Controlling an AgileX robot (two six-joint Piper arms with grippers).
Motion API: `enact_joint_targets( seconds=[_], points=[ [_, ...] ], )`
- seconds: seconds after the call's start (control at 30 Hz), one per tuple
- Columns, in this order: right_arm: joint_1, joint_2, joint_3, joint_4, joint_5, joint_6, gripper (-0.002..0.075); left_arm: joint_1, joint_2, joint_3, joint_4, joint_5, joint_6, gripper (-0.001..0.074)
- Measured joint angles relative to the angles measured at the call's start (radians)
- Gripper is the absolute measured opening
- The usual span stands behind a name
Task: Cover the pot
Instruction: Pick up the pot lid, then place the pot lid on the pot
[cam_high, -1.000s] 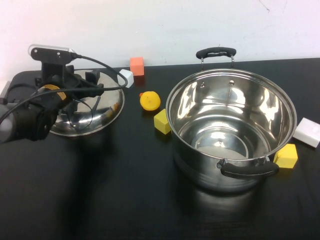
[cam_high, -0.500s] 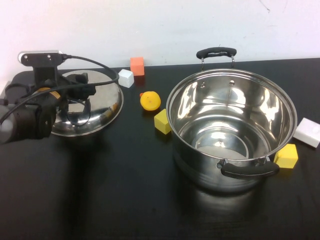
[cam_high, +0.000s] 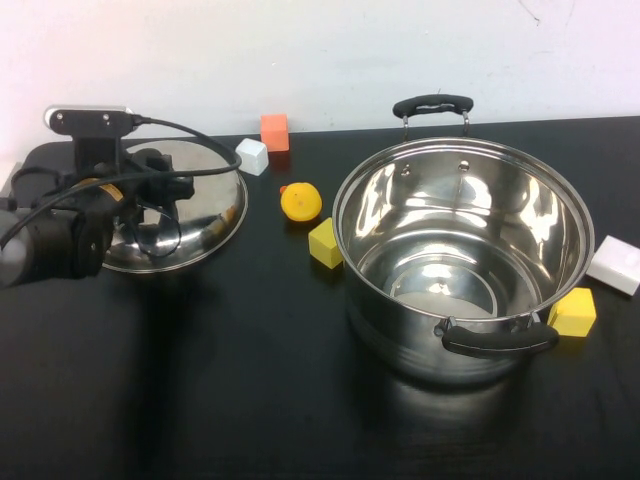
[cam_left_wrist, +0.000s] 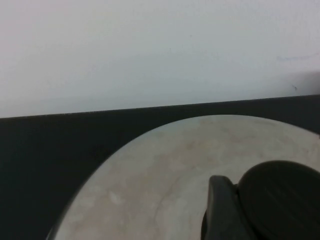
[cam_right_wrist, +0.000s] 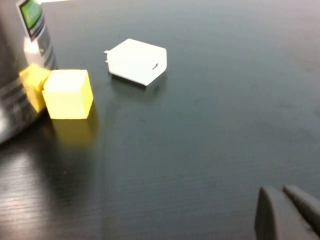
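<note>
The pot (cam_high: 463, 260) stands upright and uncovered on the right half of the black counter (cam_high: 230, 380), its shiny inside open to the room. One black loop handle (cam_high: 497, 338) faces the near edge, the other (cam_high: 432, 105) points toward the white wall.

Over on the left, the domed steel lid (cam_high: 205, 210) sits tilted, with the left arm over it. The left gripper (cam_high: 150, 200) is at the centre of the dome, where the black knob (cam_left_wrist: 270, 200) shows in the left wrist view. Whether its fingers are clamped on that knob or merely around it, I cannot tell from here.

Small pieces lie scattered between and around the two. An orange block (cam_high: 274, 131) and a white block (cam_high: 252, 156) rest near the wall, just beyond the lid's rim. A yellow rounded piece (cam_high: 300, 201) and a yellow block (cam_high: 324, 243) lie between the lid and the pot, the block just beside the pot's wall. Another yellow block (cam_high: 573, 311) (cam_right_wrist: 68, 93) touches or nearly touches the pot on its right side, and a white charger plug (cam_high: 614, 264) (cam_right_wrist: 136, 61) lies a little farther right.

The right gripper (cam_right_wrist: 287, 212) hangs low over bare counter to the right of these, out of the high view, its fingers (cam_right_wrist: 267, 215) close together with nothing between them.
</note>
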Motion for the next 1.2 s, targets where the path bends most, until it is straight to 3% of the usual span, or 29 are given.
enact_joint_targets(
  seconds=[0.27,0.53,0.67,0.93,1.2],
  points=[
    [0.0,0.0,0.0,0.0,0.0,0.0,-0.0002,0.0,-0.104,0.0,0.005,0.171,0.002,0.033],
    [0.0,0.0,0.0,0.0,0.0,0.0,-0.0002,-0.024,-0.399,0.002,0.021,0.35,-0.1,0.033],
    [0.0,0.0,0.0,0.0,0.0,0.0,-0.0002,-0.139,-0.484,0.002,0.074,0.398,-0.111,0.033],
    [0.0,0.0,0.0,0.0,0.0,0.0,-0.0002,-0.469,-0.509,0.002,0.16,0.405,-0.111,0.033],
    [0.0,0.0,0.0,0.0,0.0,0.0,-0.0002,-0.536,-0.415,-0.053,0.175,0.381,-0.111,0.033]
  ],
)
